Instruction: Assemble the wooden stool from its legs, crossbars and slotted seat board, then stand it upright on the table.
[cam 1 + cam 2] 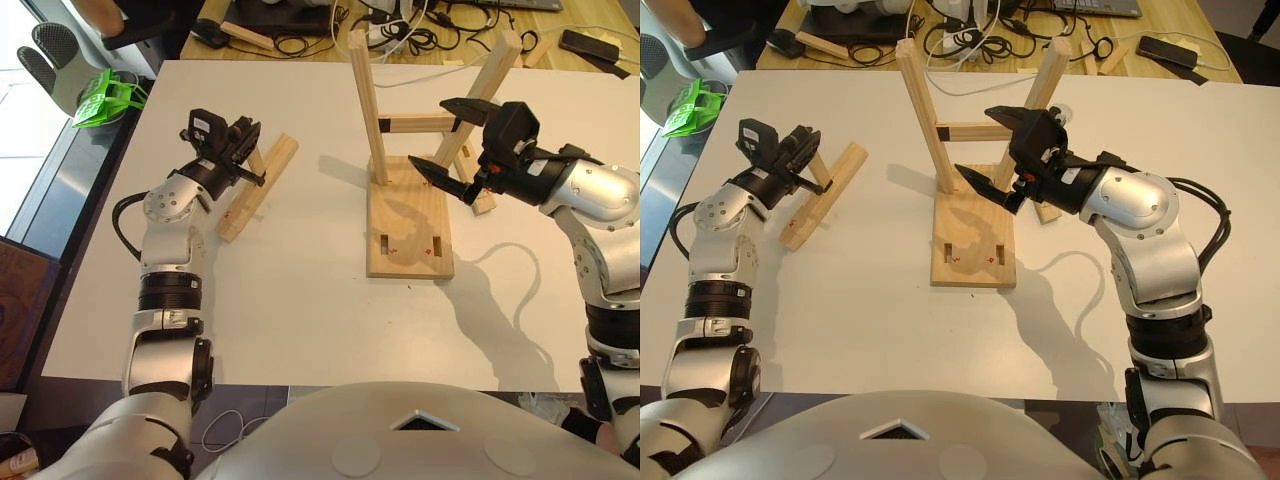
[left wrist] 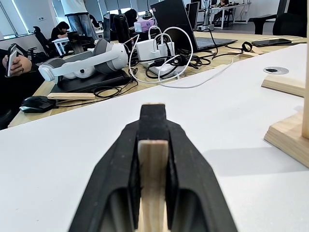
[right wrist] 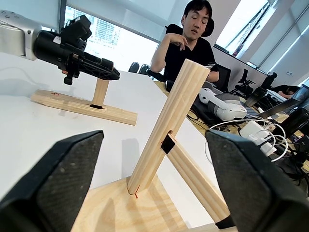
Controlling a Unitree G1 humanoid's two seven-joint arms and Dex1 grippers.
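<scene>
On the white desk [image 1: 300, 320], the slotted seat board [image 1: 410, 235] lies flat, the two slots at its near end unfilled. At its far end an upright leg [image 1: 367, 105] stands in the board. A tilted leg [image 1: 480, 95] leans beside it, and a crossbar [image 1: 415, 124] joins the pair partway up. The right pincer [image 1: 430, 132] hangs spread wide at the tilted leg, one finger above the crossbar joint and the other down near the leg's foot. Whether either finger touches the wood cannot be told. Well apart to the left, a loose leg [image 1: 260, 185] lies on the desk with a short crossbar [image 3: 100, 92] rising from it, and the left pincer [image 1: 258, 178] is pinching that short crossbar between its black fingers [image 2: 188, 179]. A green bag [image 1: 108, 95] sits off the desk's far left corner. Beyond the far edge lie a tangle of cables [image 2: 164, 67] and a headset [image 2: 82, 65].
</scene>
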